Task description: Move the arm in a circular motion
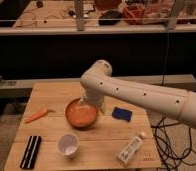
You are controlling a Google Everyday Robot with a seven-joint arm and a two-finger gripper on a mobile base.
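Looking through the camera view, the only one you have, you find the arm stretching in from the right edge as a thick cream-white link with small dark dots. It bends at a rounded elbow and drops to the gripper, which hangs well above the orange bowl on the wooden table. Whether the pincer is apart or together you cannot tell, but it is well clear of the bowl. Right of the pincer in the picture lies a blue sponge, just below the long link; left of it, well apart, lies a carrot. Nearer the camera than the pincer are a white cup, a flat black item and a white bottle lying on its side. Your task has nothing to pick up: the thing to move is the arm itself, so no hold is called for. Judge it as heavy and stiff, with smooth hard shells that would shove rather than yield. The bowl beneath the pincer looks light enough to slide or tip if clipped, so you would likely do well to trace the circle with some height in hand, and to mind the cables past the table's right edge.
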